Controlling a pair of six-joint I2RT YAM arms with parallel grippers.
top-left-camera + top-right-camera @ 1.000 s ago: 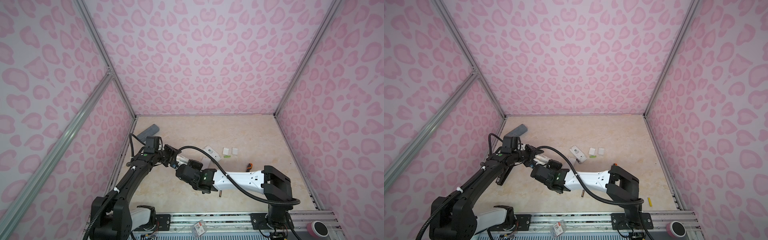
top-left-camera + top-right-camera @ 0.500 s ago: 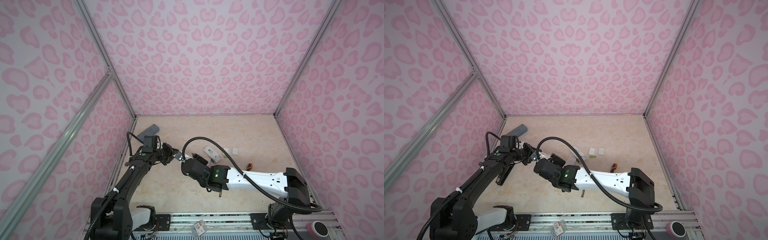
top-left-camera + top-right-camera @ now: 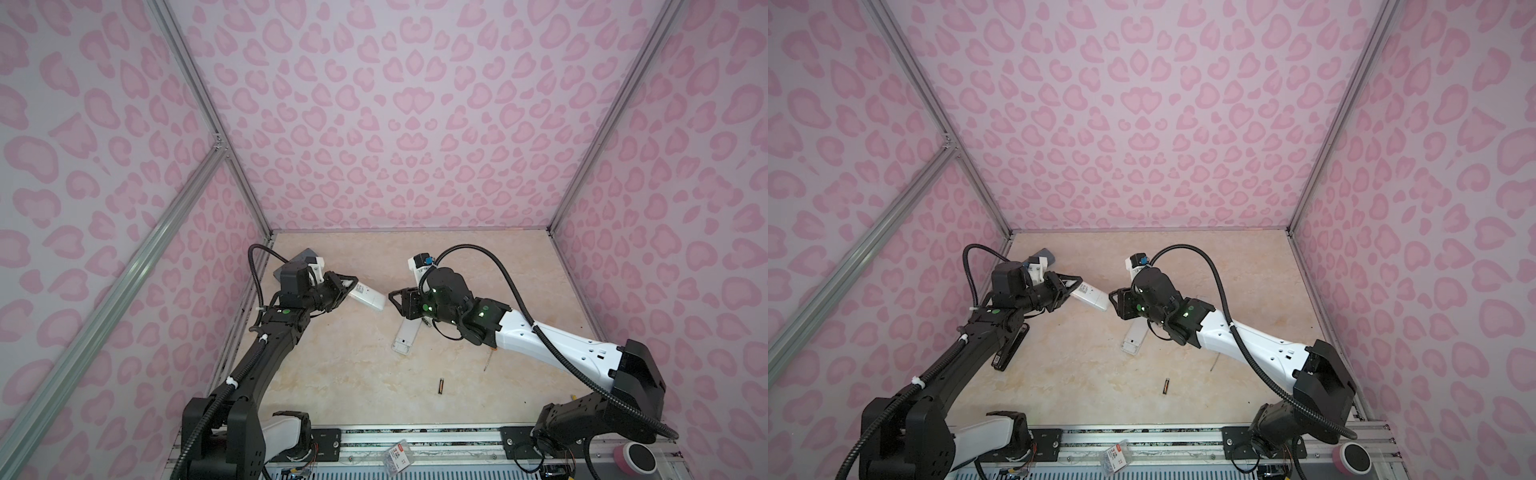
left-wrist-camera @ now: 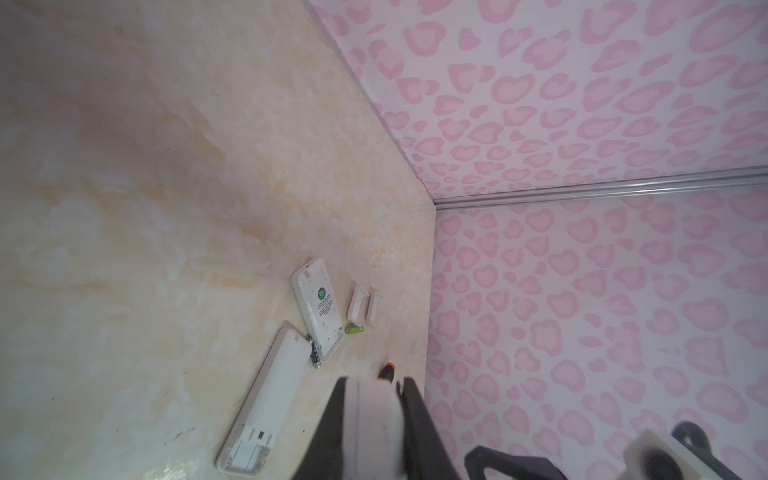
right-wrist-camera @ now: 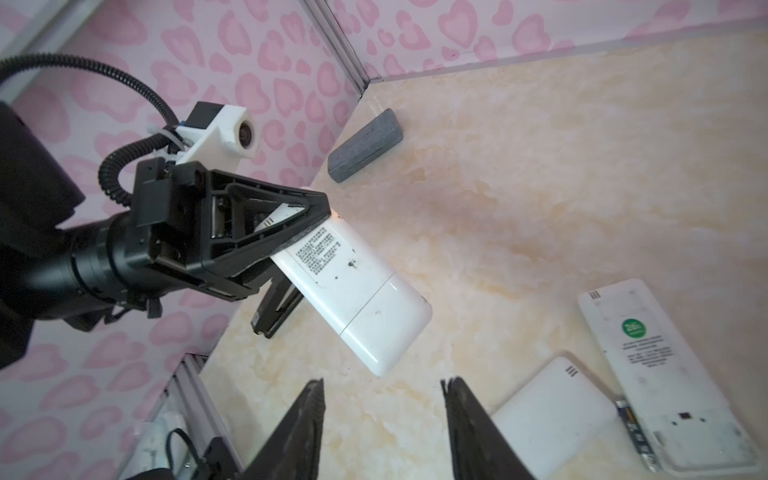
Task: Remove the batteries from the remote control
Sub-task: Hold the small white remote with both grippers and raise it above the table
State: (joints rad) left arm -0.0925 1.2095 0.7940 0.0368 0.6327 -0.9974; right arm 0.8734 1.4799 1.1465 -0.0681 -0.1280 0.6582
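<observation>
Aloft, left fingers [image 5: 282, 240] clamp white remote [image 5: 365, 299]; right fingers [image 5: 305, 432] parted opposite

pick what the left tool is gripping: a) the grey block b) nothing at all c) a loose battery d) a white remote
d: the left tool is shut on one end of a white remote, holding it up in the air, while the grey block lies apart by the wall.
</observation>
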